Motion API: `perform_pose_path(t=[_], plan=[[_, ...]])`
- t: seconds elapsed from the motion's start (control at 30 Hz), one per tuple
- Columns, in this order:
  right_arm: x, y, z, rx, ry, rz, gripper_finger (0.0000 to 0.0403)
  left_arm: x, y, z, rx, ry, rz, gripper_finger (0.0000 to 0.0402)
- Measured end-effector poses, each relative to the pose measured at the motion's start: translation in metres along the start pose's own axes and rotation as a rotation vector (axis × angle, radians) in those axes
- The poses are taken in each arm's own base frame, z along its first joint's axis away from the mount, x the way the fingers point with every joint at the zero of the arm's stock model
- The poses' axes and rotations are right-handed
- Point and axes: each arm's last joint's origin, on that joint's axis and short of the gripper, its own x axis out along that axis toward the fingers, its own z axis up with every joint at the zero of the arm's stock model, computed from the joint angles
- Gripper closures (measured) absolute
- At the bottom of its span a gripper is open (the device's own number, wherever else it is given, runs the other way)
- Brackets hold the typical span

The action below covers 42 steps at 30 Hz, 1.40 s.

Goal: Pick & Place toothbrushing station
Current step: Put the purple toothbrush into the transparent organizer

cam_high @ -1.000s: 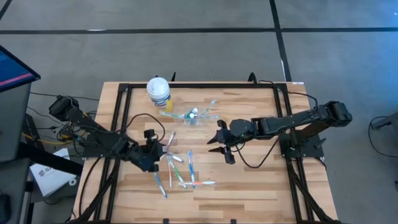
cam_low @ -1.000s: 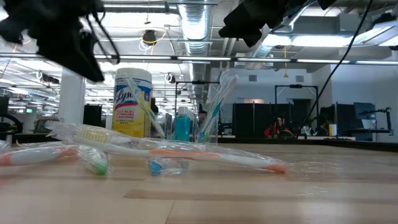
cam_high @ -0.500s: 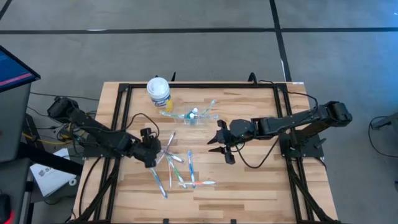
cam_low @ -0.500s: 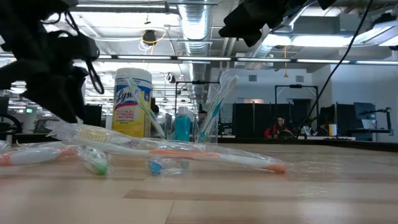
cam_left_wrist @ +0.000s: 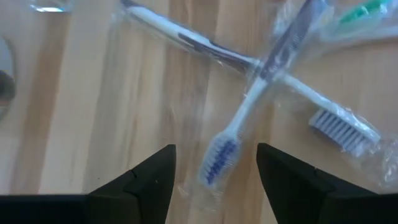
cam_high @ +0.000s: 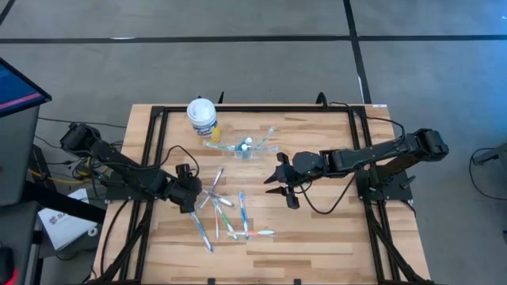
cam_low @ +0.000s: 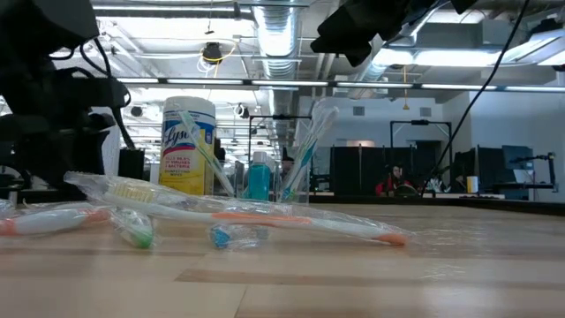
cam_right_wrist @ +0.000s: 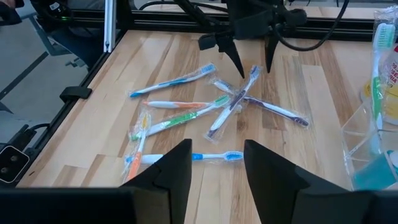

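Observation:
Several wrapped toothbrushes lie loose on the wooden table, two of them crossed. My left gripper is open and low over the table. Its fingers stand on either side of the blue bristle head of one crossed brush, and no touch shows. A clear cup toward the far edge holds upright toothbrushes and a blue tube. My right gripper hangs open above the table, right of the loose brushes, with nothing between its fingers.
A white-lidded yellow canister stands at the far left, beside the cup. A black frame rail runs around the tabletop. Bare wood lies at the table's near edge and to the right of the brushes.
My left gripper has sunk toward the table and tipped steeper, drawing slightly toward the table's left edge, down to the head of the crossed toothbrush. The toothbrushes have stayed where they were.

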Motion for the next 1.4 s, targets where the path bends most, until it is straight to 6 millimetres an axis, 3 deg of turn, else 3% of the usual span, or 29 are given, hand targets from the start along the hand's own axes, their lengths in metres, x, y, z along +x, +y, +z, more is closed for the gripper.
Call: perform_pose_path(t=[0.53,1.17,1.4], plan=[[0.0,0.0,0.0,-0.002,0.0,0.0,0.0268,0.0043,-0.0008,-0.0069,0.003,0.028,-0.044,0.0219],[0.0,0.0,0.0,-0.001,0.0,0.0,0.0271,0.0042,-0.0013,-0.0071,0.029,0.036,-0.06,0.0349],[0.0,0.0,0.0,-0.001,0.0,0.0,0.0271,0.0041,-0.0016,-0.0062,0.024,0.029,-0.063,0.0377]])
